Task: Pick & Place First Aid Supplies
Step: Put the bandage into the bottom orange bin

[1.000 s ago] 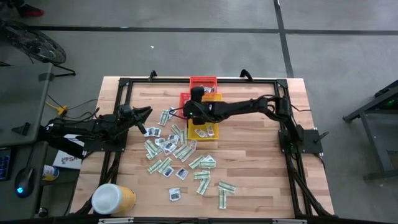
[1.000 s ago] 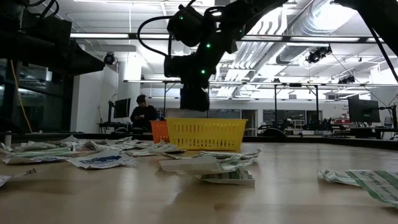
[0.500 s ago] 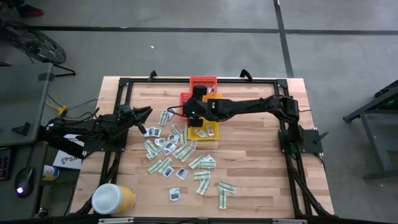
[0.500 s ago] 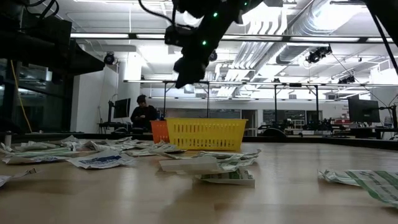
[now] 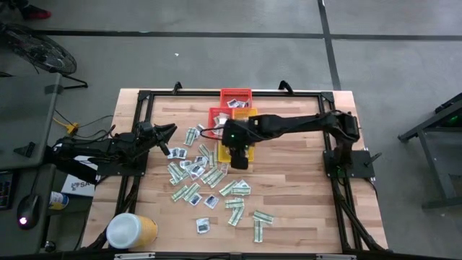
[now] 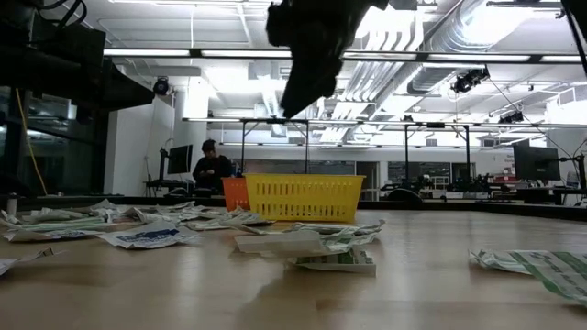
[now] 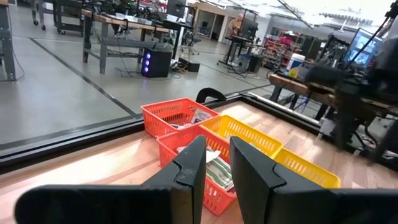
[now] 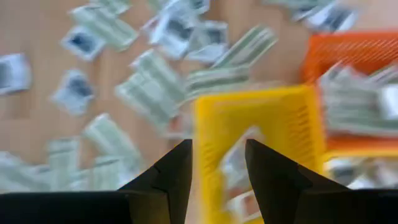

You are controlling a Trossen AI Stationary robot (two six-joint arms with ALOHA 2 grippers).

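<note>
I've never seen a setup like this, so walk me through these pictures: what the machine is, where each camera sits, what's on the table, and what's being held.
It is a robot with two dark arms at a wooden table, each ending in a two-fingered pincer.

One camera looks straight down, one sits at table height, and one rides on each wrist.

Scattered on the table are many small flat packets of first aid supplies. At the far edge stand four small baskets: two red baskets and two yellow baskets. Near one corner lies a big yellow tub.

The right pincer hangs over a yellow basket, fingers apart, holding nothing. The left pincer waits at the table's left side, also empty.
</note>
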